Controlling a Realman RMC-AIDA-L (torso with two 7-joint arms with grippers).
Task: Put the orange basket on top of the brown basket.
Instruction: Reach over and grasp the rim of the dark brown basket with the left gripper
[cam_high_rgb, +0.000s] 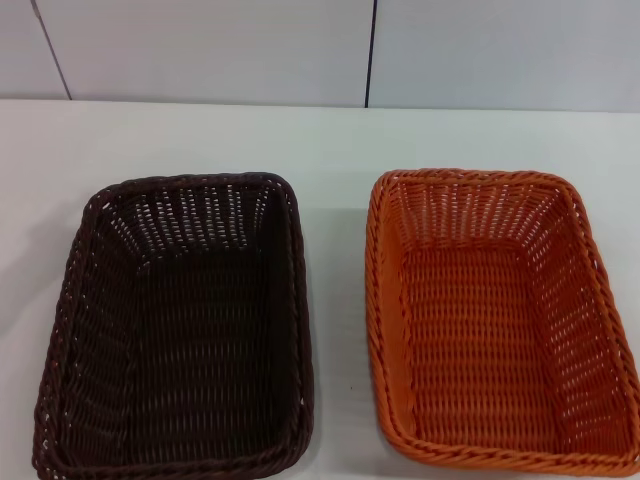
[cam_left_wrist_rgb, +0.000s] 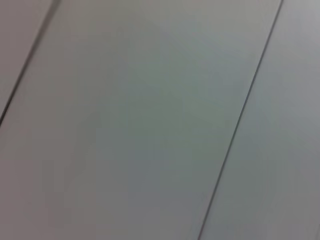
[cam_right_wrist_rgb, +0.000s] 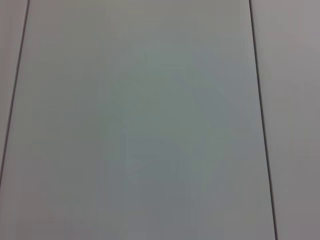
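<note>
The orange basket (cam_high_rgb: 495, 320) sits on the white table at the right in the head view, empty, long side running front to back. The brown basket (cam_high_rgb: 180, 325) sits at the left, also empty, a narrow gap apart from the orange one. Neither gripper nor arm shows in the head view. Both wrist views show only grey wall panels with dark seams, with no basket and no fingers in them.
The white table (cam_high_rgb: 320, 140) stretches behind both baskets to a grey panelled wall (cam_high_rgb: 200, 50). A strip of table (cam_high_rgb: 338, 330) lies between the baskets. The orange basket reaches the right edge of the head view.
</note>
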